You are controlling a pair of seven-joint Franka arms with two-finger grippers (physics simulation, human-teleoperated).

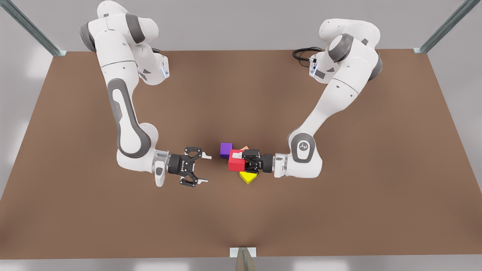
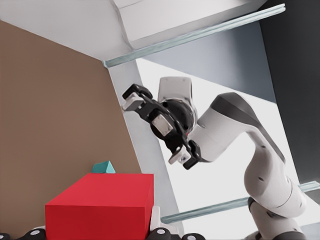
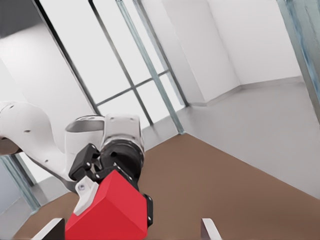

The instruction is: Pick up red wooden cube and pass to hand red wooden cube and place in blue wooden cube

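The red block [image 1: 235,162] is pinched by the left end effector [image 1: 243,161], the chunky black one on the arm at the front view's right. It looks bigger than the other blocks, so I think it is lifted off the brown worktop [image 1: 241,94]. Picking up looks done.

The right end effector [image 1: 206,168] is near the red block, on the side away from the left arm. Its white-tipped fingers [image 1: 207,155] are spread wide and point at the red block. They do not touch it. So the pass has not happened yet.

A purple block [image 1: 226,149], a yellow block [image 1: 247,177] and a bit of an orange block [image 1: 244,148] lie close around the red block. In the left wrist view, a corner of the blue-green block [image 2: 104,167] peeks out just behind the red block.

Still left: hand the red block over, let go, then set it at the blue-green block.
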